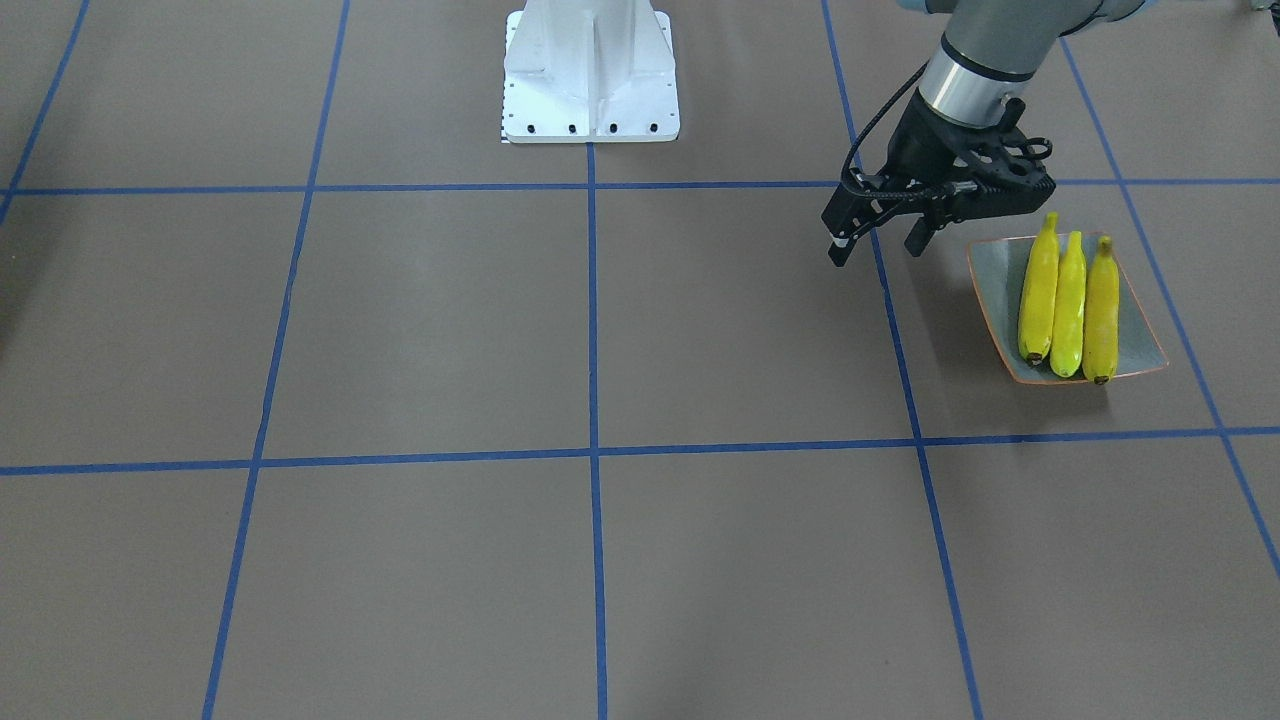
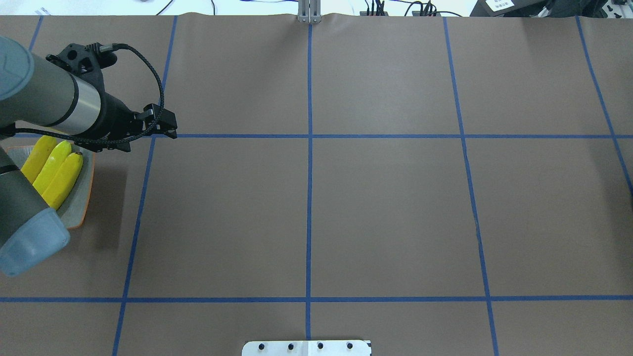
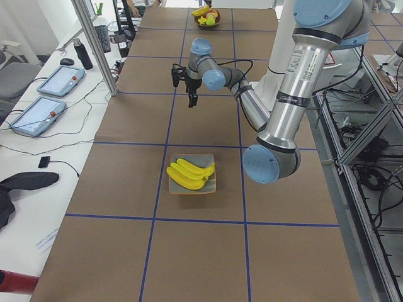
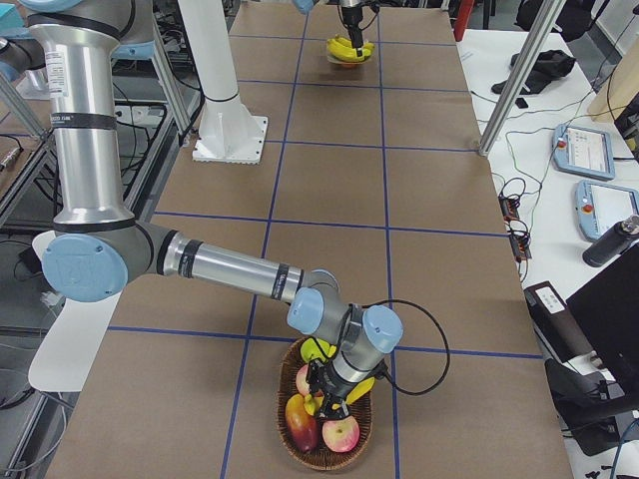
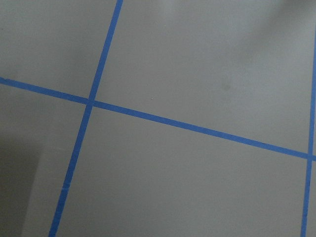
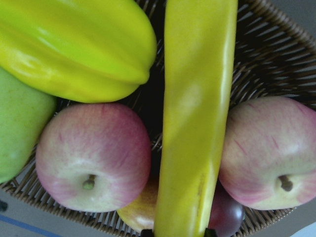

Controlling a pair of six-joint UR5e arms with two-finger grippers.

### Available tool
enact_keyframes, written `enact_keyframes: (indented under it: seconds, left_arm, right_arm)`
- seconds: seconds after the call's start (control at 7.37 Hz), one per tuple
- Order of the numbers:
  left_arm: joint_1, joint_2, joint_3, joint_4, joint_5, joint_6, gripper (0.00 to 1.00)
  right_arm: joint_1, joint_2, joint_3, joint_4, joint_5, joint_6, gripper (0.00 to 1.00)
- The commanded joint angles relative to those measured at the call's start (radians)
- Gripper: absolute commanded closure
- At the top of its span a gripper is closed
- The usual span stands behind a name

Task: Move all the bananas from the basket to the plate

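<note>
**We have the last banana lined up in the basket; three are on the plate.**

One bright yellow glossy banana (image 6: 195,123) lies across the woven brown wicker basket (image 6: 269,49), wedged between two red-and-yellow apples (image 6: 94,155) and beside a ribbed yellow-green fruit (image 6: 79,44). Our right gripper (image 4: 329,397) is down in the basket with a fingertip at each flank of this banana. The fingertips are pressing on it. Far along the brown table (image 2: 385,212), three yellow bananas (image 1: 1068,305) lie side by side on the squarish grey-green glazed plate (image 1: 993,278). Our left gripper (image 1: 880,245) hangs just beside the plate, fingers spread and empty. We judge this the final pick. Next we need a straight lift clear of the apples, then a carry to the plate, probably with a hand-over given the distance.
</note>
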Motion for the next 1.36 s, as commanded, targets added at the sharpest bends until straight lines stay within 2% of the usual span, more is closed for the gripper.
enact_keyframes:
  seconds: [0.0, 0.27, 0.54, 1.09, 1.22]
  left_arm:
    - [0.002, -0.004, 0.000, -0.002, 0.000, -0.003, 0.00]
    - [0.002, -0.006, 0.000, -0.014, -0.002, -0.013, 0.00]
    - [0.000, -0.035, 0.014, -0.014, -0.002, -0.016, 0.00]
    - [-0.001, -0.122, 0.106, -0.014, 0.000, -0.052, 0.00]
    - [-0.002, -0.157, 0.130, -0.014, 0.000, -0.062, 0.00]
  right_arm:
    - [0.033, 0.060, 0.056, -0.094, 0.010, 0.006, 1.00]
    - [0.032, 0.092, 0.116, -0.134, 0.083, 0.022, 1.00]
    - [-0.014, 0.134, 0.196, -0.137, 0.144, 0.151, 1.00]
    - [-0.290, 0.207, 0.452, -0.175, 0.252, 0.614, 1.00]
    - [-0.369, 0.256, 0.484, -0.174, 0.255, 0.719, 1.00]
